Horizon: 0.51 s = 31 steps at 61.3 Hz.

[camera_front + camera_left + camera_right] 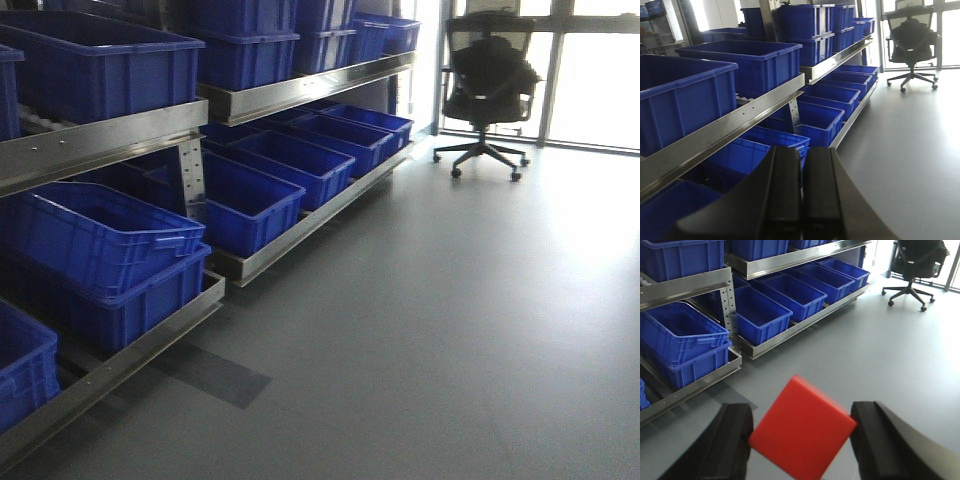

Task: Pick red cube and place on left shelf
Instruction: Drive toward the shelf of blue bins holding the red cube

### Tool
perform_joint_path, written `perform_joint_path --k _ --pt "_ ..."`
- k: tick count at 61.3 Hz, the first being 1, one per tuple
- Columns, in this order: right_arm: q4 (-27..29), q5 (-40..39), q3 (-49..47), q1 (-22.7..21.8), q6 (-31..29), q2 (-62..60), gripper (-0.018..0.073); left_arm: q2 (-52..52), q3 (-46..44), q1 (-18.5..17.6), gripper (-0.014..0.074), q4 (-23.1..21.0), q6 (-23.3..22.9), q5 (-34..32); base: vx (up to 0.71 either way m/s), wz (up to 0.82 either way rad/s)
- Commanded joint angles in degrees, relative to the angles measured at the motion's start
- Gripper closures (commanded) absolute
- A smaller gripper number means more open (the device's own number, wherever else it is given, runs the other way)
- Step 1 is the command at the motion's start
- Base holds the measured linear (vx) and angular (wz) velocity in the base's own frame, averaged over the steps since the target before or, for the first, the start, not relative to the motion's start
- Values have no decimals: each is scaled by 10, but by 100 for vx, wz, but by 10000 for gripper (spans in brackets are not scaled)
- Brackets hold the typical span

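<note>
The red cube sits tilted, corner-up, between the two black fingers of my right gripper, which is shut on it above the grey floor. The left shelf, a steel rack of two tiers loaded with blue bins, stands ahead and to the left of the cube. In the left wrist view my left gripper is shut with nothing between its fingers, and it hangs beside the shelf rail. In the front view the shelf shows, but neither gripper nor the cube does.
Blue bins fill both tiers of the rack. A black office chair stands at the back right by bright windows. Grey floor spreads to the right, with a darker patch near the rack's foot.
</note>
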Motion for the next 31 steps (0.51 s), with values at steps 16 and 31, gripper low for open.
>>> perform_joint_path --k 16,31 --pt "-4 -48 -19 -3 -1 2 510 5 13 -1 491 -3 0 -52 52 45" --pt "-4 -48 -19 -3 -1 2 510 5 13 -1 491 -3 0 -52 46 55"
